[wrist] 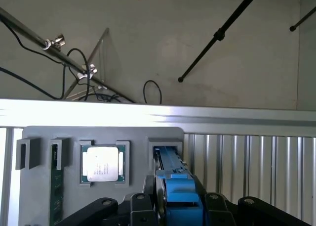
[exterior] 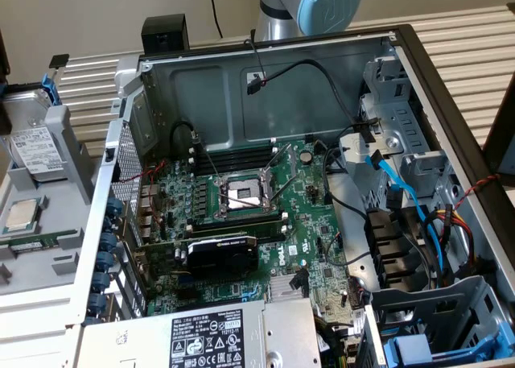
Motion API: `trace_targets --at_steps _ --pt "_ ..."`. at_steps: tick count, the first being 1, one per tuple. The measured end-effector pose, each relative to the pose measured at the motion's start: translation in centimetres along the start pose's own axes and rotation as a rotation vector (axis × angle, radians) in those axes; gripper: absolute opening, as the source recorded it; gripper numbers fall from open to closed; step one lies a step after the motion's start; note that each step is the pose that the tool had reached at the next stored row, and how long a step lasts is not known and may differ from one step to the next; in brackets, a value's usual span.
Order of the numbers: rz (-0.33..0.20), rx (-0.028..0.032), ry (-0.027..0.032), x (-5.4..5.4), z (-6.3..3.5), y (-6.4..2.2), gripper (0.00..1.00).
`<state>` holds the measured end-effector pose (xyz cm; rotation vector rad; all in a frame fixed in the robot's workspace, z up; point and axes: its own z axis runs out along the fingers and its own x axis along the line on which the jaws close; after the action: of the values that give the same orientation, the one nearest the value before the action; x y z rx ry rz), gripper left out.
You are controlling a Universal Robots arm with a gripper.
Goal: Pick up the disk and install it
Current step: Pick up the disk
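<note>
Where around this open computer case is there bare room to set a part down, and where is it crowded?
Bare: slatted tabletop beyond the case, at the exterior view's upper right. Crowded: tray holding disk and chip; cables crowd the case.

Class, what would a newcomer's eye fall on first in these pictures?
The open computer case dominates the exterior view, its green motherboard bared. In the wrist view, the disk in its bright blue carrier stands on edge in a grey tray, beside a square CPU chip.

white label on blue-framed silver metal hard drive: showing print too small to read | black sticker on grey power supply: showing safety symbols
</note>
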<state>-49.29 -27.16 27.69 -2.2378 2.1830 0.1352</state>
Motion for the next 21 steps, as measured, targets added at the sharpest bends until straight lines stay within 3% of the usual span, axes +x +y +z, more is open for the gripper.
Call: trace_targets --at_steps 21 --pt "0.0 -0.0008 0.0027 -0.06 -0.71 0.12 0.39"
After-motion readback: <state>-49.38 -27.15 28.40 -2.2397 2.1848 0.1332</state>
